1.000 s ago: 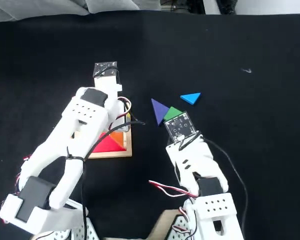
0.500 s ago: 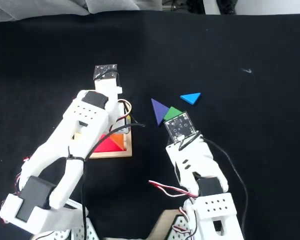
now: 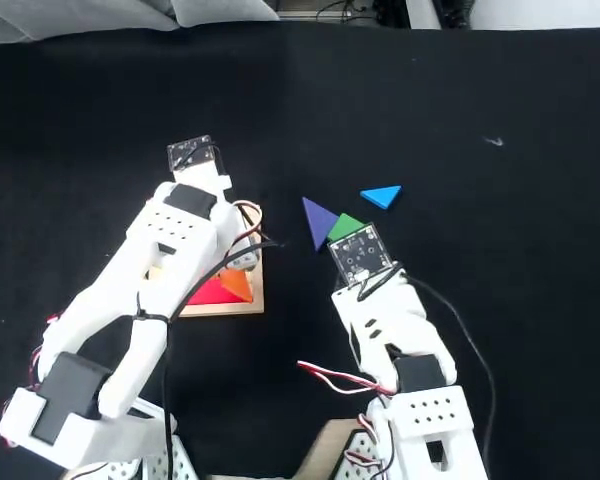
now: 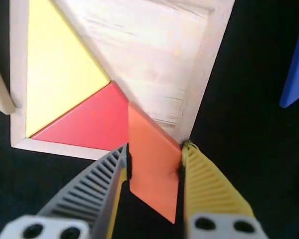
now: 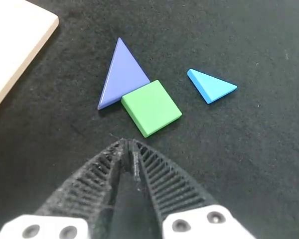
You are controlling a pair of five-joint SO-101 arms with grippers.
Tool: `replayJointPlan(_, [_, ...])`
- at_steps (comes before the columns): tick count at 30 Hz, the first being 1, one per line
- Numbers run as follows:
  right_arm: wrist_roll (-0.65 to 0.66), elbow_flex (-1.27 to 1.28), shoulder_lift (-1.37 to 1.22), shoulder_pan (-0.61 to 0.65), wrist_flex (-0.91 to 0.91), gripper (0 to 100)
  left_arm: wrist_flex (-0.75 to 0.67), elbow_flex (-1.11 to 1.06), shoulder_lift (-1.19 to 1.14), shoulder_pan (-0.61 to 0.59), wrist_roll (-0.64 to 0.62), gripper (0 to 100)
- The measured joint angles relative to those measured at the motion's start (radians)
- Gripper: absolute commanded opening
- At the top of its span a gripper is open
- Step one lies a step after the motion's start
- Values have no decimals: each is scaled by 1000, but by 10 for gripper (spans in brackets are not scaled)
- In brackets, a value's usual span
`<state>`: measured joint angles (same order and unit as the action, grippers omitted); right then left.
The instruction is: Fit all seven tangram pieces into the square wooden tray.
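Since the earlier frames the left arm's wrist has shifted a little sideways over the wooden tray point(image 3: 220, 306), while the right arm has stayed in its place. The left gripper point(image 4: 154, 149) is clenched on the orange piece point(image 4: 153, 174), which crosses the tray's rim at one corner, next to the red triangle point(image 4: 89, 124). The yellow triangle point(image 4: 60, 74) lies in the tray against the red one. The right gripper point(image 5: 128, 147) has its jaws pressed together on nothing, near the green square point(image 5: 151, 107). This square touches the purple triangle point(image 5: 122, 74); the light blue triangle point(image 5: 212, 85) lies apart on the black table point(image 3: 500, 250).
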<state>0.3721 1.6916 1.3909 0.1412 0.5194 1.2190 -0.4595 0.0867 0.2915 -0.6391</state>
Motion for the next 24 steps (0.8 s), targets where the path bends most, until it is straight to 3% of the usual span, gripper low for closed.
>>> replayJointPlan(5, [0,0,0,0,0,12,-9,-31,0,2,0,131])
replayJointPlan(15, [0,0,0,0,0,12,-164,-110,0,28,-8,134])
replayJointPlan(20, [0,0,0,0,0,12,-169,-112,0,15,-8,235])
replayJointPlan(24, [0,0,0,0,0,12,-172,-114,0,-6,12,242])
